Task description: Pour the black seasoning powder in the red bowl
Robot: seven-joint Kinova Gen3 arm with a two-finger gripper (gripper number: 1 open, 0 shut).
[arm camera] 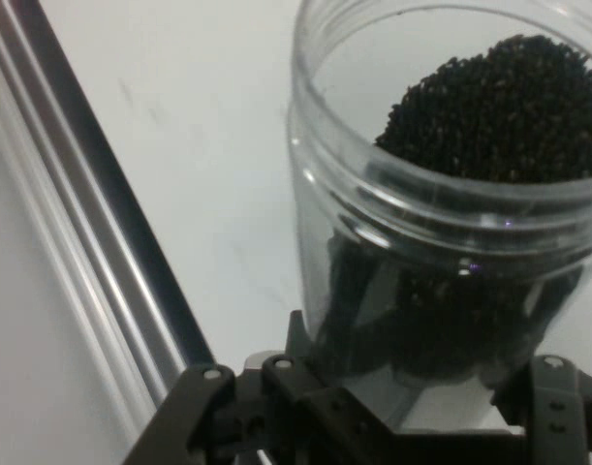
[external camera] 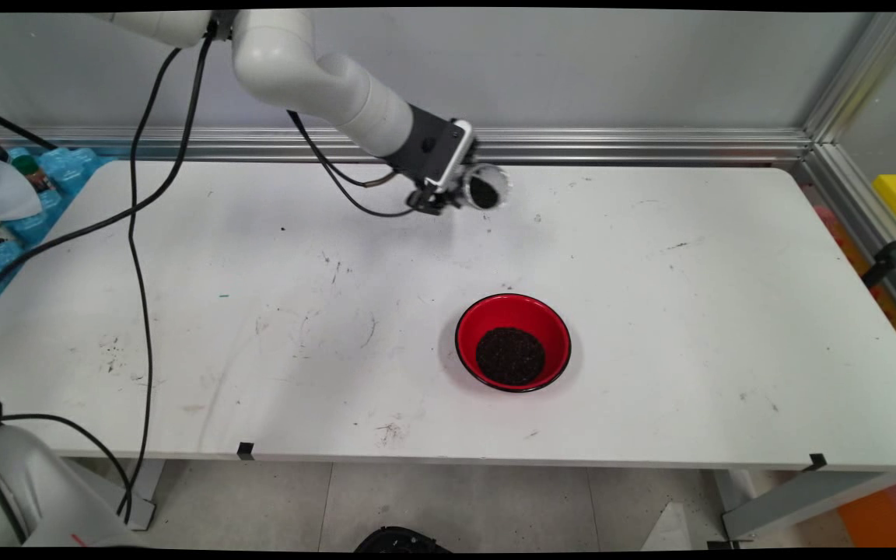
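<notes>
We had the gripper (external camera: 470, 196) clamped on a clear plastic jar (external camera: 485, 187), fingers closed against its lower wall, held in the air over the far side of the bench (external camera: 728, 311), near the aluminium rail (external camera: 611, 144) along the wall. The jar was tipped, mouth facing the camera in the main view, with dark granules (arm camera: 499, 107) inside.

Progress as we judged it: the red bowl (external camera: 513, 342), nearer the front and well apart from the jar, already held a heap of the same dark granules (external camera: 510, 355), so a pour looked done. The jar was not empty, and it had not been set down; that part was left.

View differences: the main view gave us the bowl, its fill and the gap between bowl and jar; the bowl was absent from the hand view. The hand view showed what the main one could not: the granules piled toward one side, the threaded rim with no lid, and the gripper linkage at the jar's base, with the rail running alongside.
</notes>
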